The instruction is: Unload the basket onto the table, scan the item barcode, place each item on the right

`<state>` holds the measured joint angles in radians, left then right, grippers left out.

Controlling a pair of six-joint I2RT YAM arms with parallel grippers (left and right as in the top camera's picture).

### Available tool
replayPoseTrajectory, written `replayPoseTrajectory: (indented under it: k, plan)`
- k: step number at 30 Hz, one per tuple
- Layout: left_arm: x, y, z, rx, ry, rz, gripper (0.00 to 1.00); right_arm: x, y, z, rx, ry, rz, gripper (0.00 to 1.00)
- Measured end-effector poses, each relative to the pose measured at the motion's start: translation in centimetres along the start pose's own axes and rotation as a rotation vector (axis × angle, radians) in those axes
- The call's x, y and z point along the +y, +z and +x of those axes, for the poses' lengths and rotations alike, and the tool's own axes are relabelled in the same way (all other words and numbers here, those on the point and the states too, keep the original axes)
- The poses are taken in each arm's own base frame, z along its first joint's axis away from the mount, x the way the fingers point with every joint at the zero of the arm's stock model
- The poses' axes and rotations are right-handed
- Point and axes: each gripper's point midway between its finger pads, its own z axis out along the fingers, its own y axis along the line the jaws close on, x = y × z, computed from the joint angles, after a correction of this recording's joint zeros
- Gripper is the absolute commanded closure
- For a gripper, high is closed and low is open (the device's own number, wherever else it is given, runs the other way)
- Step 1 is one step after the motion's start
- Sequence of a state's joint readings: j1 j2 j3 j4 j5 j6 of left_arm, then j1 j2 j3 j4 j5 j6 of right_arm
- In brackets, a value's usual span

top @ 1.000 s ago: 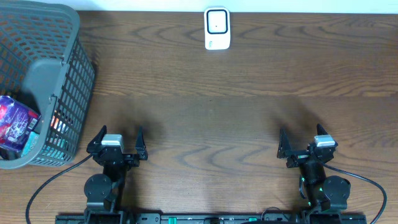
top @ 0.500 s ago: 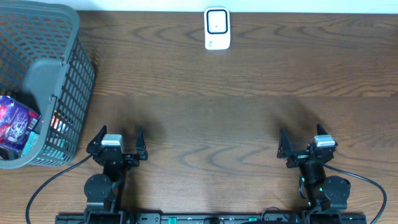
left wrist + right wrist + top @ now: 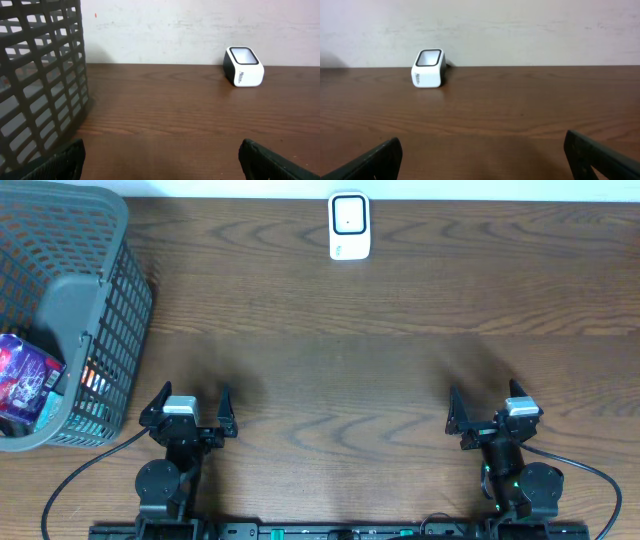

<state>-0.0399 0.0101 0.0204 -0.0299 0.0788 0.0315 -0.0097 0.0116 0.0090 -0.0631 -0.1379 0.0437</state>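
A purple and red packet, the item (image 3: 24,376), lies inside the grey mesh basket (image 3: 125,300) at the table's left edge. The white barcode scanner (image 3: 349,225) stands at the far middle of the table, and it also shows in the left wrist view (image 3: 243,66) and the right wrist view (image 3: 428,68). My left gripper (image 3: 188,410) rests near the front edge, right of the basket, open and empty (image 3: 161,161). Near the front right my right gripper (image 3: 490,410) is also open with nothing between its fingers (image 3: 485,156).
The basket wall (image 3: 40,75) rises close on the left of my left gripper. Something red and orange (image 3: 94,379) shows through the mesh low in the basket. A pale wall runs behind the table's far edge.
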Motion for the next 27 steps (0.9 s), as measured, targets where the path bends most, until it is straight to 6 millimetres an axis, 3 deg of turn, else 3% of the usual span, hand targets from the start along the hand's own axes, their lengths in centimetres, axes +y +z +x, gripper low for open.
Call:
replayPoseTrajectory:
  k: [17, 27]
  plan:
    - [-0.1, 0.0, 0.0, -0.001, -0.001, 0.006, 0.02, 0.0, 0.0, 0.0, 0.000, 0.000, 0.000, 0.01]
    - [-5.7, -1.0, -0.6, -0.003, -0.105, 0.341, 0.02, 0.0, 0.0, 0.0, 0.000, 0.000, 0.000, 0.01]
